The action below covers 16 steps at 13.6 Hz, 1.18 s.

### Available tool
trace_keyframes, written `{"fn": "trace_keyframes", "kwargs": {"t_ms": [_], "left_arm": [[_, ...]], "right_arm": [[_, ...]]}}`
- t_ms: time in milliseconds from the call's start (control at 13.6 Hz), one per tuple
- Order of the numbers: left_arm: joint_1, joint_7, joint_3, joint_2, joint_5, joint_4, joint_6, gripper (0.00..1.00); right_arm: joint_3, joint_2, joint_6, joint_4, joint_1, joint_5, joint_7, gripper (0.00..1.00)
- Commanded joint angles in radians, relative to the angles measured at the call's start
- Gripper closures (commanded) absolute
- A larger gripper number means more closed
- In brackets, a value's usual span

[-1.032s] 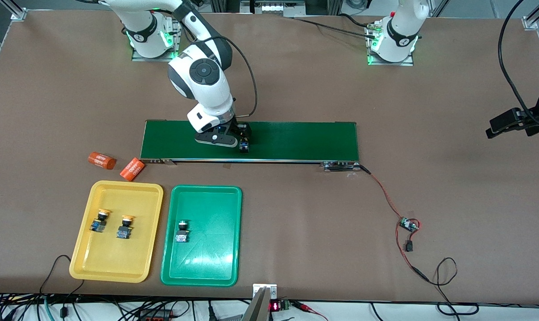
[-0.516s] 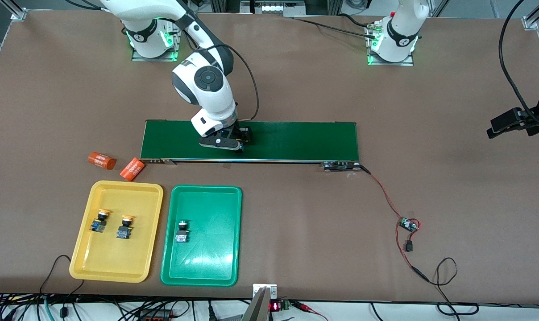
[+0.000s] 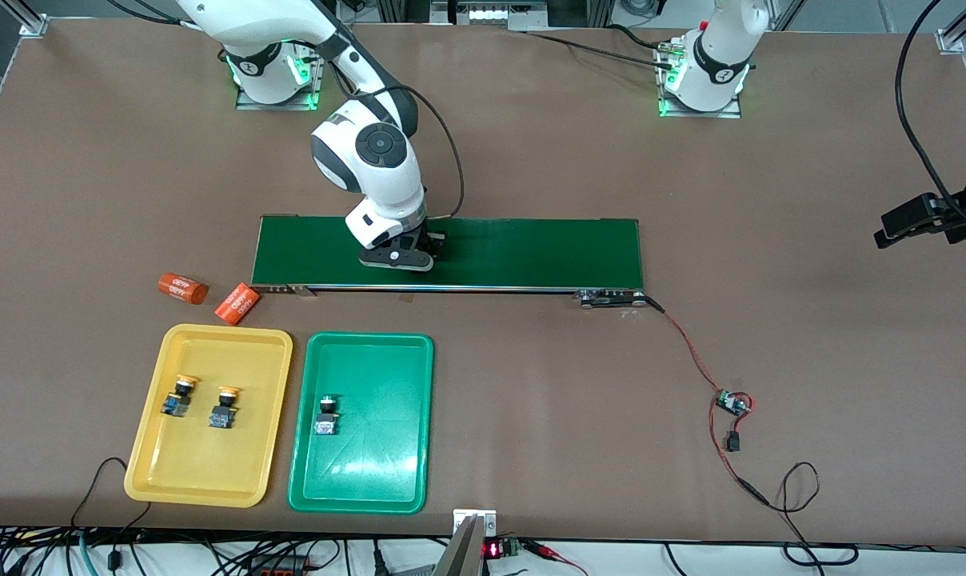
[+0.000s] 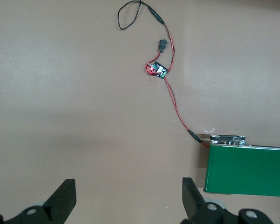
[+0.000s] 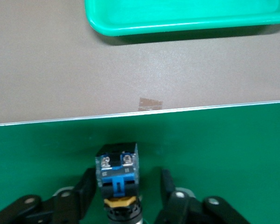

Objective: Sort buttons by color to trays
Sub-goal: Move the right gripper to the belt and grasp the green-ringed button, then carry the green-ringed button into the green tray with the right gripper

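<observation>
The right gripper (image 5: 126, 193) sits low on the conveyor belt (image 3: 531, 252), fingers straddling the last button (image 5: 117, 172) without visibly pinching it, likely bound for the green tray (image 3: 361, 480), while the left gripper (image 4: 126, 198) waits wide open.

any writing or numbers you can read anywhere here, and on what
White print on the two orange cylinders beside the conveyor belt: too small to read.
Red lit display at the table's edge nearest the camera: too small to read.
Round marks on the arm bases: unreadable.
Nothing else carries text.
</observation>
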<state>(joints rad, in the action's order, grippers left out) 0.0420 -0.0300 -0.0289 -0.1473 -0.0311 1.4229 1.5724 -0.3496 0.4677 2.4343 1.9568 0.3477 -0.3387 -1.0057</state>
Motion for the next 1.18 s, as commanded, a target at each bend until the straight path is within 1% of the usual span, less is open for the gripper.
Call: {"fn": "trace_keyframes", "kwargs": {"t_ms": [0,74,147,369,442,516,664,885,959,1106], "left_arm": [[0.006,0.010,-0.003,0.034,0.011,0.039,0.011,0.00],[0.006,0.010,-0.003,0.034,0.010,0.039,0.011,0.00],[0.006,0.010,-0.003,0.032,0.010,0.039,0.011,0.00],[0.009,0.010,-0.003,0.032,0.010,0.039,0.012,0.00],[0.009,0.010,-0.003,0.032,0.011,0.039,0.012,0.00],[0.009,0.010,-0.003,0.032,0.011,0.039,0.012,0.00],[0.009,0.010,-0.002,0.032,0.011,0.039,0.014,0.00],[0.009,0.010,-0.002,0.032,0.011,0.039,0.014,0.00],[0.009,0.010,-0.002,0.032,0.011,0.039,0.014,0.00],[0.009,0.010,-0.002,0.032,0.011,0.039,0.015,0.00]], "right_arm": [[-0.005,-0.001,0.008,-0.010,-0.012,-0.025,-0.019,0.77],[-0.003,-0.006,0.002,-0.027,-0.018,-0.025,-0.001,0.78],[0.000,-0.011,-0.023,-0.054,-0.025,-0.023,0.010,0.86],[0.003,-0.009,-0.203,-0.217,-0.053,0.006,0.155,0.86],[0.009,-0.001,-0.248,-0.275,-0.065,0.033,0.226,0.86],[0.026,0.006,-0.279,-0.323,-0.068,0.068,0.312,0.86],[0.081,0.049,-0.317,-0.415,-0.070,0.116,0.451,0.86],[0.159,0.165,-0.293,-0.531,-0.067,0.121,0.558,0.86],[0.181,0.211,-0.259,-0.571,-0.064,0.121,0.576,0.86],[0.201,0.273,-0.192,-0.611,-0.064,0.121,0.582,0.86]]}}
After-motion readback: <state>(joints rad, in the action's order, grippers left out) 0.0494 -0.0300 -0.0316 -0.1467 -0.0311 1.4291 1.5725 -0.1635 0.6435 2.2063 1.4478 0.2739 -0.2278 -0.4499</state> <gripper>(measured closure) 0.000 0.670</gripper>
